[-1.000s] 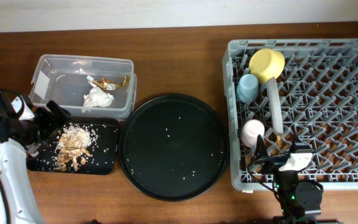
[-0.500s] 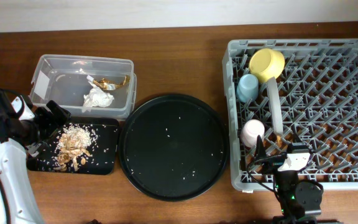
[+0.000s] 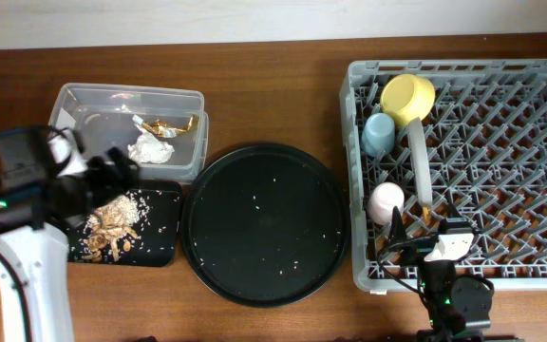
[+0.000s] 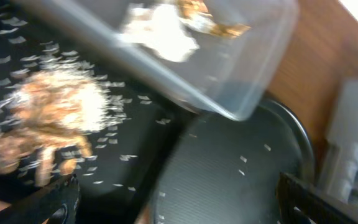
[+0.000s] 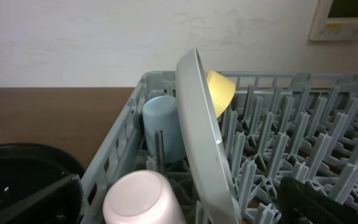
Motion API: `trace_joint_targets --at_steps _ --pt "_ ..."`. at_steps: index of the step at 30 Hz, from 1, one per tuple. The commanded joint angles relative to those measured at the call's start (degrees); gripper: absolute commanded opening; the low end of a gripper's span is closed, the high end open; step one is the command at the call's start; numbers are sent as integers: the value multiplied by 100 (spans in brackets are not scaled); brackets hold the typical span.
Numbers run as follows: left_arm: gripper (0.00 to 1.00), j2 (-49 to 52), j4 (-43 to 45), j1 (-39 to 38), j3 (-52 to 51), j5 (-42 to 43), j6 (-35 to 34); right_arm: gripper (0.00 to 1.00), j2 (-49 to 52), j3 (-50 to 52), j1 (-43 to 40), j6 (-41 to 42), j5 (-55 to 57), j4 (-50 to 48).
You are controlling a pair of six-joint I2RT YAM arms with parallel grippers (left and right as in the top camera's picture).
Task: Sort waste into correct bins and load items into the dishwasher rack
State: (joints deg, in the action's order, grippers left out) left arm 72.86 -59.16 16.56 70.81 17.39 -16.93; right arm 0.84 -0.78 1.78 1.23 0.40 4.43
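Beige food scraps [image 3: 112, 223] lie in the shallow black tray [image 3: 164, 249]. The white napkin [image 3: 150, 149] and gold wrapper [image 3: 167, 124] lie in the clear tub [image 3: 84, 104]. My left gripper [image 3: 117, 171] is open and empty, over the tray's far edge beside the tub. Its wrist view shows the scraps [image 4: 61, 106], napkin [image 4: 163, 28] and tub [image 4: 241, 93]. The grey rack [image 3: 530, 142] holds the yellow bowl [image 3: 406, 98], blue cup [image 3: 379, 134], pink cup [image 3: 386, 201] and upright plate [image 3: 419, 161]. My right gripper [image 3: 411, 226] is open at the rack's near left, in front of the pink cup [image 5: 143, 199] and plate [image 5: 207, 143]. I cannot make out the chopsticks.
The big round black tray [image 3: 264, 223], dotted with a few white crumbs, sits between the bins and the rack. It also shows in the left wrist view [image 4: 241, 174]. The rack's right side [image 5: 328, 124] shows only pegs.
My left arm has swung right and away from the table's left edge, bringing the gripper over the black tray's far edge near the tub. The right arm has not moved.
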Motion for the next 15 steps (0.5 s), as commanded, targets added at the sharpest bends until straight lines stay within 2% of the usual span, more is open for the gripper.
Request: trace_joint_targets --at_steps 1,6,9,11,12,15 --pt "99 -870 -9 -920 4 15 -13 98 -48 46 -35 -37 26 20" --pt "99 -2610 -11 -1473 -247 15 -13 98 -48 46 -35 -37 28 20" --pt "99 -3536 -9 -1565 -1180 -81 -13 98 -48 46 -35 -37 26 20" --pt "99 -4262 271 -1567 -2332 -223 -15 98 -48 46 -35 -37 26 20" --pt "99 -4697 874 -1567 -3023 -221 -15 98 -48 46 -35 -37 28 20" --pt "99 -5753 3644 -1572 -4815 -223 -13 98 -48 46 -35 -37 28 20"
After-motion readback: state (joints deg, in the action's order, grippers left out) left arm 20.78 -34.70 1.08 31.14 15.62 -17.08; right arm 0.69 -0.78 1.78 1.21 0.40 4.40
